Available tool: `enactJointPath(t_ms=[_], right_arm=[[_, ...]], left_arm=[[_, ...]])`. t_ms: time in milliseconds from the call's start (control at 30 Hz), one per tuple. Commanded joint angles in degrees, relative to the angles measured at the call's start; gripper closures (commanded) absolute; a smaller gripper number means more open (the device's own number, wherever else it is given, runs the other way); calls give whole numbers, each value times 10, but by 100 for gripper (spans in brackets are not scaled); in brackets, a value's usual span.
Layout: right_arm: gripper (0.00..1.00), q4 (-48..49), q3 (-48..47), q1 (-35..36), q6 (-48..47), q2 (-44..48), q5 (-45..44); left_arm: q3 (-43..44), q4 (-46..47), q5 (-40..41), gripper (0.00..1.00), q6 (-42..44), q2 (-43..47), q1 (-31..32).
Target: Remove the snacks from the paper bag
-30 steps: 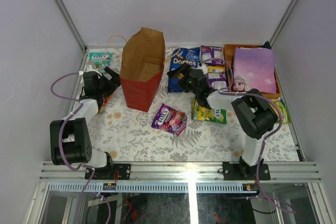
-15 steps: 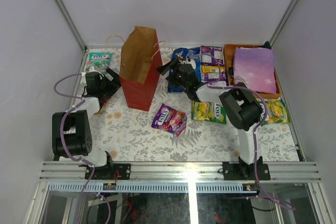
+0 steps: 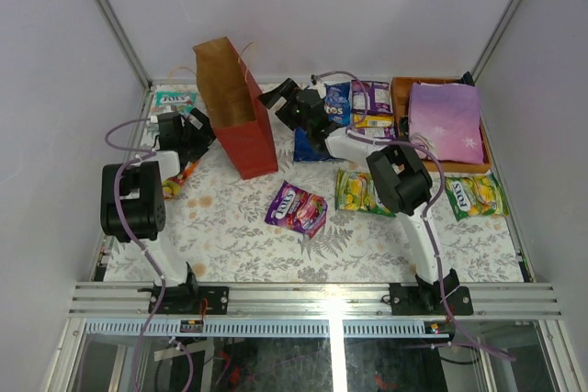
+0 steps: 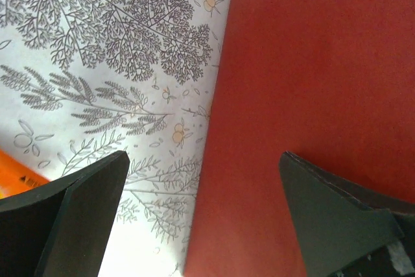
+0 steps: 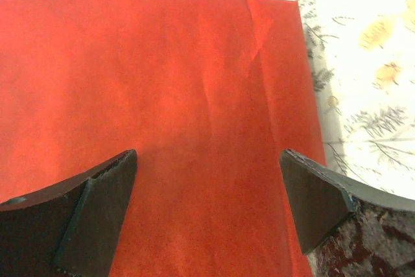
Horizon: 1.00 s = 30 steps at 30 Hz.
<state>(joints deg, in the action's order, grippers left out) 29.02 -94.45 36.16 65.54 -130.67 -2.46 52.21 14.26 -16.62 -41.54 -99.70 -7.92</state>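
While the paper bag (image 3: 241,126) stands tilted near the counter's (image 3: 230,236) far left, its red wall lies between my left pincer (image 3: 204,130) and my right pincer (image 3: 276,101). Those 2 both gape wide, the left just beside the bag, the right facing its opposite side. Beyond lie the Doritos bag (image 3: 336,107) and, nearer, a purple pack (image 3: 296,207).

Floral-cloth table (image 3: 239,236) carries red paper bag (image 3: 253,140), scattered snacks (image 3: 296,207), orange tray (image 3: 397,98)
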Motion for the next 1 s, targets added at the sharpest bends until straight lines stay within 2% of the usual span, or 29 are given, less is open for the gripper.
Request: enactJointPath(t_ms=[0,267,700,800,967], right_arm=[[1,-19,-82,0,-20,-25,-8],[0,-35,-120,-7,-21,-54,-9],[1,-14,-44,-50,-38,12,-13],[0,-14,-20,-68,-57,42,-13],[1,31,77,-105,-92,136,3]], left_arm=[[52,26,8,1,-6,-37,5],[158,-34,24,1,9,-86,6],[225,-115,63,1,50,-47,-3],[222,-140,78,0,57,-16,-16],[145,-135,105,0,65,80,-39]])
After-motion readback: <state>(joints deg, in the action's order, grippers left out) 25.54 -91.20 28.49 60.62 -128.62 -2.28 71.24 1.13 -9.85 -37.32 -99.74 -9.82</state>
